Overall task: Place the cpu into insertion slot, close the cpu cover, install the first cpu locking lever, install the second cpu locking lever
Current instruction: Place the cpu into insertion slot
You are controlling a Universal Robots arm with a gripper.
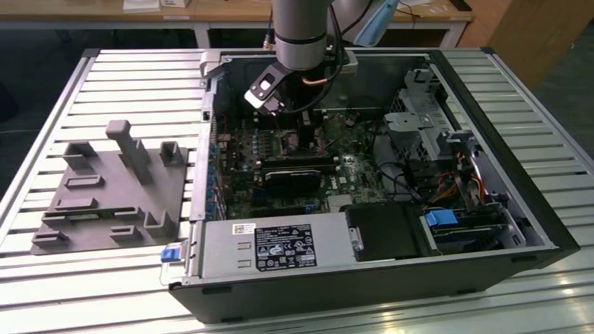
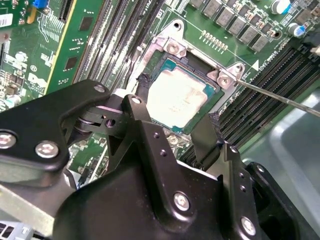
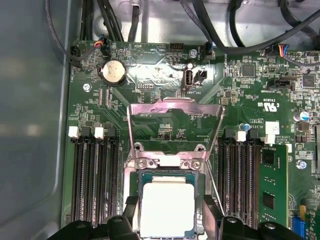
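One arm, so no choice of hand. Exterior view: it reaches down into the open computer case, toward 11 o'clock of the opening. A grey fixture block sits on the slatted table at 9 o'clock from the case.

Chip lies flat in the socket, silver top up, edges square with the socket rim. Near enough square, so no long axis to speak of.

Gripper directly over it. Dial centred on the chip, gripper body at 6: fingers at 3 and 9, spread wider than the chip, one along each side. Apart and gripping nothing, as far as I judge; contact with the chip's edges too close to call.

Cover at 12, hinged at the socket's far edge and thrown back over the board, not yet closed. The relation that matters: cover straight across the chip from the gripper.

First wrist view gives the cover's frame plainly. Second wrist view gives the fingers' length and a thin metal rod running out from a socket corner, which I judge to be a locking lever, unlatched.
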